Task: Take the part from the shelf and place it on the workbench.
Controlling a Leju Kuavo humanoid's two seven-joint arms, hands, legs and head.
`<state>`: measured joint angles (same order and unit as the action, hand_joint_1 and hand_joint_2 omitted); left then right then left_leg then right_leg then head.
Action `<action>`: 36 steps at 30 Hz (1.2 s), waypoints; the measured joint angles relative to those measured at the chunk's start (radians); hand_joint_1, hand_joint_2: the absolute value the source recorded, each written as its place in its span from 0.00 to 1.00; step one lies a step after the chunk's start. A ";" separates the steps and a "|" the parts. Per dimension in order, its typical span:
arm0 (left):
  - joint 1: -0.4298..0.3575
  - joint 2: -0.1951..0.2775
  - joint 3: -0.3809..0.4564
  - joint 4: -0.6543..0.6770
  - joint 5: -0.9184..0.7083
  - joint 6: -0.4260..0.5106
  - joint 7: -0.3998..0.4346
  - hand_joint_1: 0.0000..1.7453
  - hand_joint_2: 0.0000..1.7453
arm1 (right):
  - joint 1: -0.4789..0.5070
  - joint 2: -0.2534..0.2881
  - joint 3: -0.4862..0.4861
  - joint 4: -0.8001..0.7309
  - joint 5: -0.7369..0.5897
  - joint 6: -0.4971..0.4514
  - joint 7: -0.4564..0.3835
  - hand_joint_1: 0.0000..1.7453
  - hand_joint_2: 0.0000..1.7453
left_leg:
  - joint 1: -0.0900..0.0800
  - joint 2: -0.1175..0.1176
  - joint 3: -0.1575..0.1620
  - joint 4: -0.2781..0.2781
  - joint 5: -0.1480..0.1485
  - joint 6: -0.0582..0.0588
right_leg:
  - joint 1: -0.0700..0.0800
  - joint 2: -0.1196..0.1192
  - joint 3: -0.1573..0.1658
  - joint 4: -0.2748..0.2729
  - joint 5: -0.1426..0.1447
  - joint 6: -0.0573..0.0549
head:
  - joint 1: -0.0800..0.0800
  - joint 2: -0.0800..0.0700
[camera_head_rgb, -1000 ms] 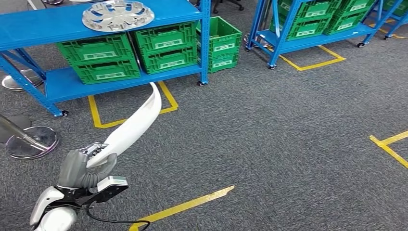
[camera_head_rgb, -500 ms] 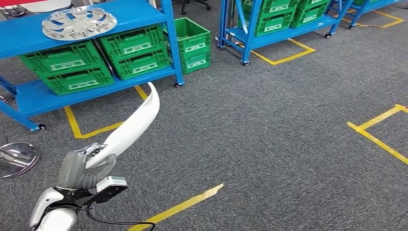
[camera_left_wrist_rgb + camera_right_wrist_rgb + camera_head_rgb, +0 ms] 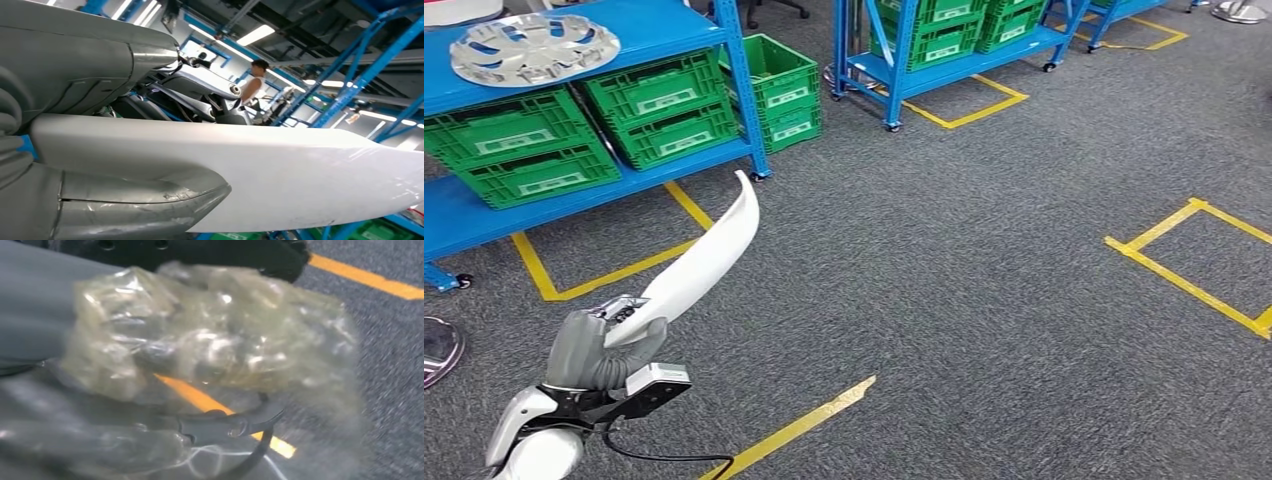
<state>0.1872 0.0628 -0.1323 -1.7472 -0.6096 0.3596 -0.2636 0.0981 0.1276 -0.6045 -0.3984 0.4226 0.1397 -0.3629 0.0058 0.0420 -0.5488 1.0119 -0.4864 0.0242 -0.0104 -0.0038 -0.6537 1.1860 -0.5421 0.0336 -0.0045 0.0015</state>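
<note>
I see my left hand (image 3: 604, 350) at the lower left of the head view, fingers wrapped around the lower end of the long white curved part (image 3: 709, 255), which rises up and to the right with its tip over the grey carpet (image 3: 944, 270) near the yellow floor tape (image 3: 604, 275). In the left wrist view the part (image 3: 280, 175) runs across the frame, clamped between the grey thumb and the fingers (image 3: 200, 90). Against half a second ago the whole scene has slid to the left: the blue shelf (image 3: 574, 190) with its green crates (image 3: 664, 105) and the silver hubcap (image 3: 529, 48) sit further toward the upper left, so the camera has turned right; hand and part keep the same spot in frame. The right hand (image 3: 210, 340) appears blurred and wrapped in clear plastic, and I cannot tell how its fingers stand.
</note>
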 joint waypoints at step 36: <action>-0.018 0.000 0.000 0.025 0.020 -0.029 0.000 1.00 1.00 | 0.009 0.067 -0.129 -0.086 0.112 0.035 0.031 0.00 0.00 | 0.002 0.026 -0.015 0.017 -0.003 -0.024 | 0.019 -0.031 0.080 -0.168 0.038 -0.021 | 0.004 0.000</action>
<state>0.1693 0.0629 -0.1322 -1.7226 -0.5892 0.3311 -0.2632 0.1071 0.1946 -0.7332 -0.4847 0.5350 0.1742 -0.3324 0.0074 0.0675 -0.5634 1.0285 -0.4893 0.0003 0.0084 -0.0344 -0.5739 1.0182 -0.5046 0.0126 -0.0005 0.0015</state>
